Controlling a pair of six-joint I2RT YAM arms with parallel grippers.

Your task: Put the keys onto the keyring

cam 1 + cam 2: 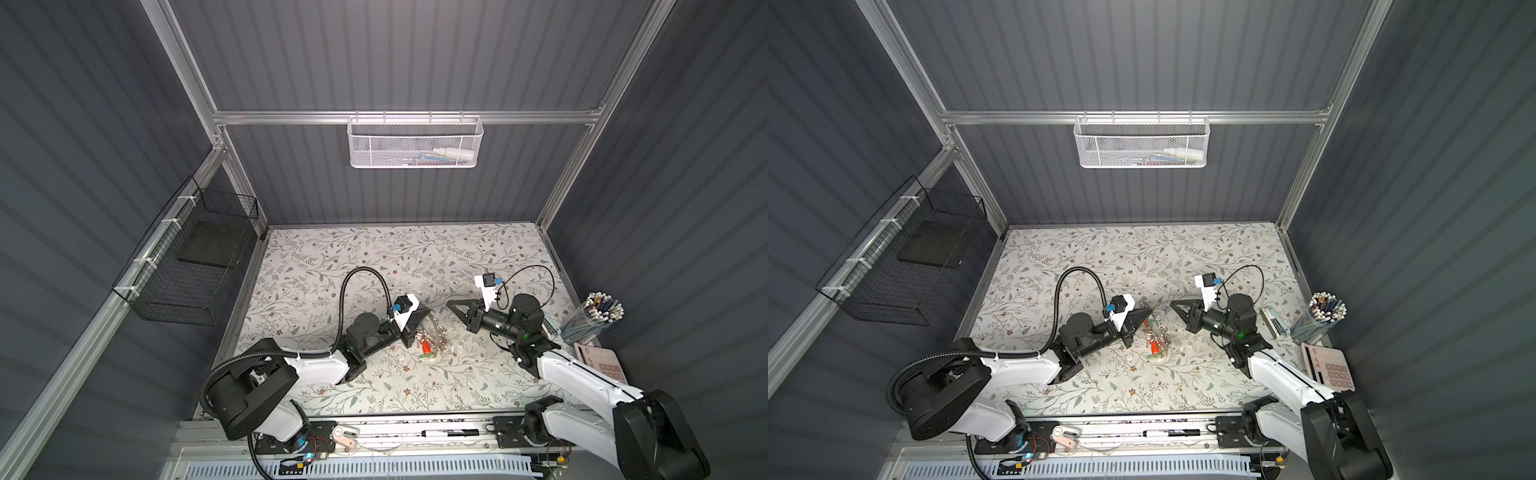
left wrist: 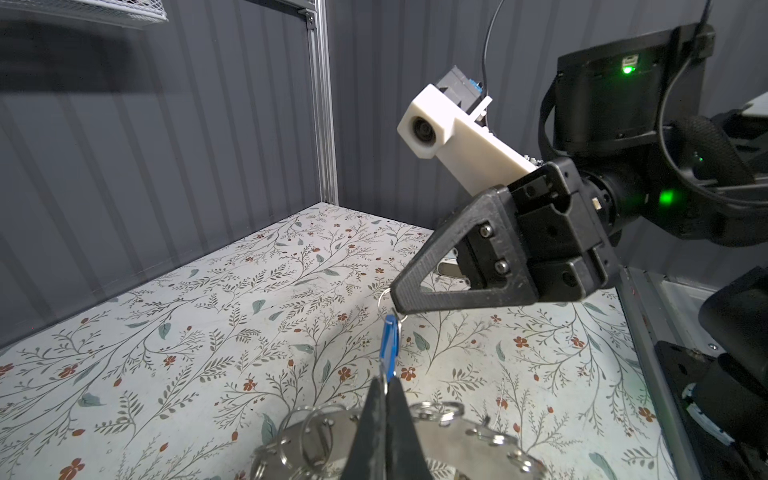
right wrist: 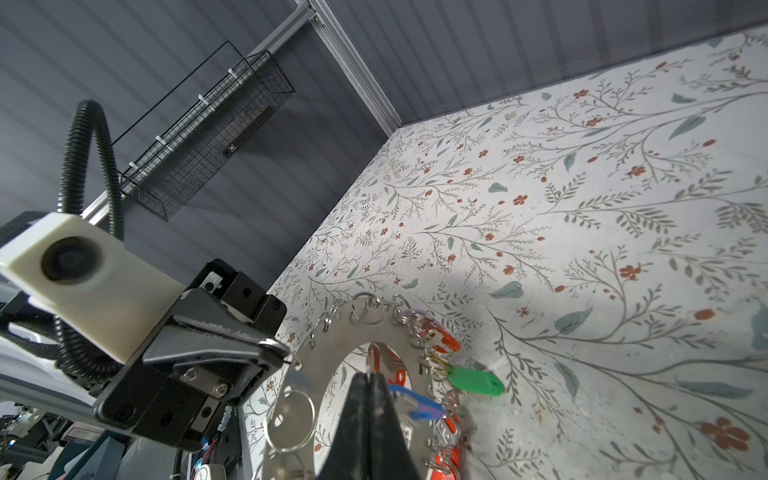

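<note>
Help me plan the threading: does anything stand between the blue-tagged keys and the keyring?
Nothing separate shows between them. The keys hang from the shut right tool right by the keyring. The shut left tool grips the keyring at its rim, and a green tag crowds the rim nearby.

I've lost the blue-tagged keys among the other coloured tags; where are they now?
The blue-tagged keys hang from the shut right gripper, near the table's middle in both top views. They are right by the keyring, which the left gripper holds at its rim.
</note>
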